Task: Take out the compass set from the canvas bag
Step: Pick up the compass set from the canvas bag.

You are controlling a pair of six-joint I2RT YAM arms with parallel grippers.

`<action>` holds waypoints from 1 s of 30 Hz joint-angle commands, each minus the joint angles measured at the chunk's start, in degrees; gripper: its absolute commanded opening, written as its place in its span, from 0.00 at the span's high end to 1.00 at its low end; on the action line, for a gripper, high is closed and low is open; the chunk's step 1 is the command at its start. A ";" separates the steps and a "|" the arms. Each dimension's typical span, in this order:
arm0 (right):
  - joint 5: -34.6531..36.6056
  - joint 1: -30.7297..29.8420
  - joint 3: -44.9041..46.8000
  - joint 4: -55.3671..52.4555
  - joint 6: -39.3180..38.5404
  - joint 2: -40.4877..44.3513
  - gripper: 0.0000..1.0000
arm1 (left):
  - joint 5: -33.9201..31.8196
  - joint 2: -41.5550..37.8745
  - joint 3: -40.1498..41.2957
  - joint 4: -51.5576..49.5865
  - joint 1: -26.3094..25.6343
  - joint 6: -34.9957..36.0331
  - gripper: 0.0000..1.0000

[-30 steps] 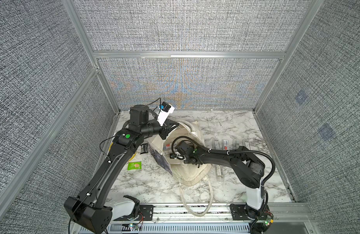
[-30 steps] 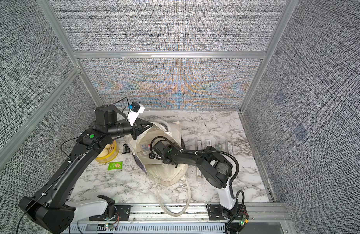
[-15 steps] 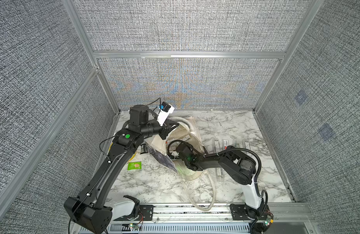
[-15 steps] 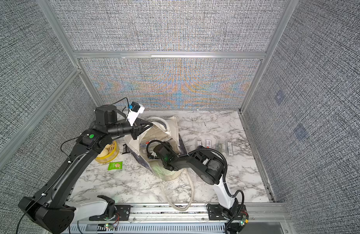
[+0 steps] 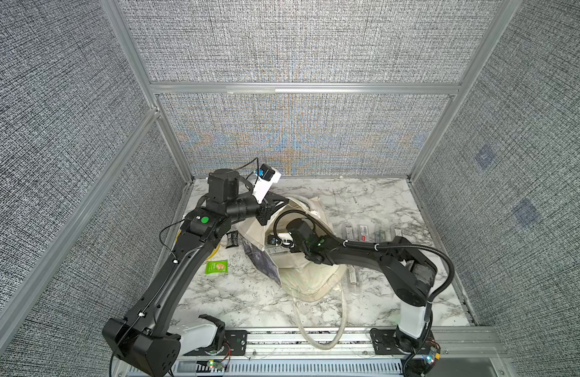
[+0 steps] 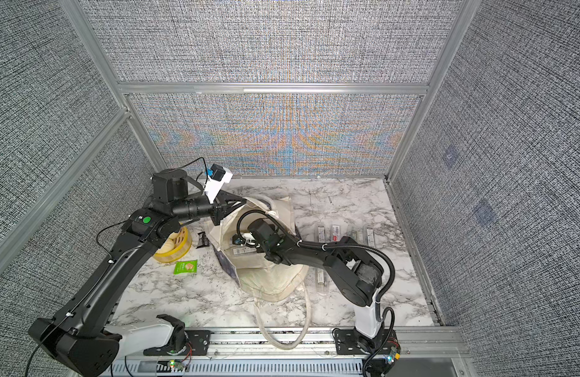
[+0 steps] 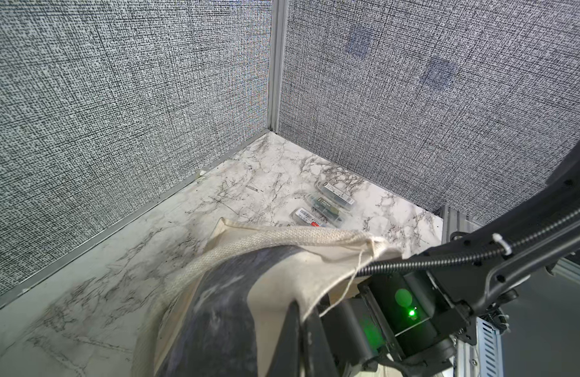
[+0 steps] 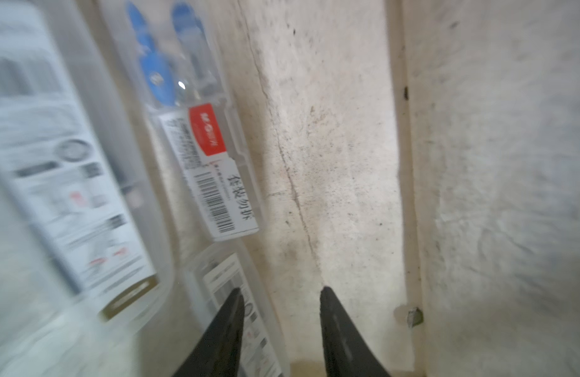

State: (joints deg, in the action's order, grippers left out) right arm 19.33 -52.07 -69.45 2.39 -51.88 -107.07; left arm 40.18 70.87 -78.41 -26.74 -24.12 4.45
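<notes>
Stock on white marble-patterned bench (image 5: 249, 293): one large cream canvas bag (image 5: 309, 277) with dark grey-blue printed panels, slumped mid-bench, one cream loop handle (image 5: 318, 339) trailing over the front rail; left claw (image 5: 280, 204) closed on the bag's upper rim, holding the mouth lifted, with cloth seen pinched at the claw (image 7: 301, 311) in the left wrist view; right claw (image 8: 278, 290) reaching inside the bag, jaws parted with bare cream lining between them, gripping nothing; one black fingertip (image 8: 229, 313) overlaps a clear labelled case (image 8: 223, 277), contact cannot be told. One compass set (image 8: 200, 130), a clear plastic case with blue legs inside and a red-and-white barcode label, lies inside the bag just ahead of the right claw; one larger clear case (image 8: 69, 163), blurred, lies beside it. Outside the bag, in both top views: row of slim clear cases (image 5: 371, 232) on the right of the bench; round yellow basket, green packet (image 5: 216, 267) and small black wrapper (image 5: 231, 240) near the left arm.
</notes>
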 commanded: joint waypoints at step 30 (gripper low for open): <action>-30.15 0.86 -17.23 -27.23 9.77 -11.26 0.32 | 5.84 1.80 -0.55 1.09 -0.05 1.18 1.00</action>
State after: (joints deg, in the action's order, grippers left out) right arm -11.77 -51.31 -86.52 -25.52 -42.98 -118.43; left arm 43.72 72.62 -78.41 -27.14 -24.03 4.97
